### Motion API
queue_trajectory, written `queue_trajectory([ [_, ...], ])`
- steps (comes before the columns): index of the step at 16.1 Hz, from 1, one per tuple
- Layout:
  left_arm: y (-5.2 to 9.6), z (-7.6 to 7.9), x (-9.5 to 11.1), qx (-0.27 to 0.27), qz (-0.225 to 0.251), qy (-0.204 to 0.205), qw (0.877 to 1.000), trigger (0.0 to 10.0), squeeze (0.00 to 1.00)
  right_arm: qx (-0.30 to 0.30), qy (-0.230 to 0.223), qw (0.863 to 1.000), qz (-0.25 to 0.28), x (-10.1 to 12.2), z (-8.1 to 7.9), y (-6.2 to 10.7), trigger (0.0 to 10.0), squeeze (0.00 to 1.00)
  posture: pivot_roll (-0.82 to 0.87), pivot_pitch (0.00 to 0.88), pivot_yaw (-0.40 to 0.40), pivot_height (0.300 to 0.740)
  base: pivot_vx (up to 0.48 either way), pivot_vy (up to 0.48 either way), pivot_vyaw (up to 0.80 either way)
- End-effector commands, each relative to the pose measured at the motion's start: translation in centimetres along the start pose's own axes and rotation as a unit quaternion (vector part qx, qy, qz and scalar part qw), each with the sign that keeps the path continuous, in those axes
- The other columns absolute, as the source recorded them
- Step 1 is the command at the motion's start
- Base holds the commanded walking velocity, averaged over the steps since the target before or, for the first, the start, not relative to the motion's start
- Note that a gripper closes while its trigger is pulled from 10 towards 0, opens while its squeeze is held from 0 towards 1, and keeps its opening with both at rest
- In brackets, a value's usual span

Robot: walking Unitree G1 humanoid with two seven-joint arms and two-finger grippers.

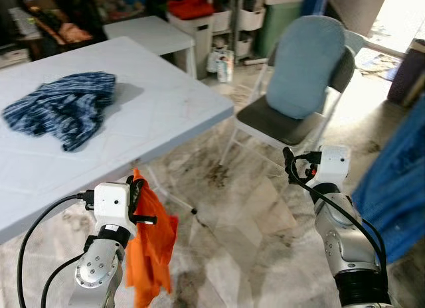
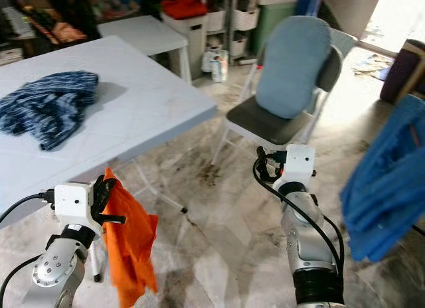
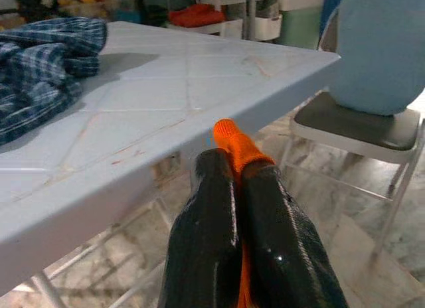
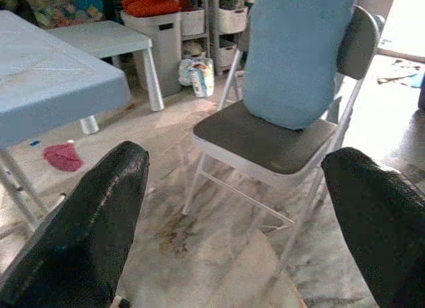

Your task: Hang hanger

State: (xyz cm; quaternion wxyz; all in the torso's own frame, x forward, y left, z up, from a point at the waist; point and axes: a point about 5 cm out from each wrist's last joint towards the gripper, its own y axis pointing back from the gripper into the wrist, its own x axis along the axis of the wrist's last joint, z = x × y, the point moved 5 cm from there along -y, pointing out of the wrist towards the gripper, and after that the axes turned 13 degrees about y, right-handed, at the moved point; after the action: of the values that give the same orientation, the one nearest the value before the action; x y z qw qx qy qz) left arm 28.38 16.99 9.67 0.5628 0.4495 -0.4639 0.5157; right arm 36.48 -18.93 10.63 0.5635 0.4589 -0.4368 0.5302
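Observation:
An orange cloth [image 1: 151, 248] hangs down from my left gripper [image 3: 229, 168], whose two black fingers are shut on its top edge, low and just in front of the white table's edge [image 1: 199, 132]. In the left wrist view a tip of the orange cloth [image 3: 229, 132] sticks out past the fingers. My right gripper [image 4: 239, 158] is open and holds nothing. It is raised over the floor and points toward a folding chair [image 1: 279, 122].
A crumpled blue plaid shirt [image 1: 63, 109] lies on the table. A light blue cushion [image 1: 309, 62] leans on the chair back. Blue fabric [image 1: 398, 182] hangs at the far right. Storage shelves and bins [image 1: 199, 16] stand behind, with a smaller table [image 1: 149, 32] beside them.

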Motion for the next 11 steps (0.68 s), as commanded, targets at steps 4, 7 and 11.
queue_trajectory([
  [4, -0.09, 0.28, 0.2, -0.004, 0.003, -0.001, 1.0, 10.0, 0.0, 0.002, -0.002, 1.0, 0.002, 0.16, 0.11, 0.04, 10.0, 0.0, -0.05, 0.0, -0.004, 0.74, 0.0, 0.0, -0.77],
  [7, -0.07, 0.42, 0.42, -0.005, 0.01, 0.004, 1.0, 10.0, 0.0, -0.001, -0.003, 1.0, 0.002, 0.25, 0.18, 0.02, 10.0, 0.0, -0.05, 0.0, -0.004, 0.74, 0.0, 0.0, -0.3],
  [11, -0.26, 0.85, 0.55, -0.009, 0.007, 0.035, 0.999, 10.0, 0.0, -0.001, -0.004, 1.0, 0.001, 0.28, 0.17, -0.02, 10.0, 0.0, -0.05, 0.0, -0.002, 0.74, 0.0, 0.0, -0.4],
])
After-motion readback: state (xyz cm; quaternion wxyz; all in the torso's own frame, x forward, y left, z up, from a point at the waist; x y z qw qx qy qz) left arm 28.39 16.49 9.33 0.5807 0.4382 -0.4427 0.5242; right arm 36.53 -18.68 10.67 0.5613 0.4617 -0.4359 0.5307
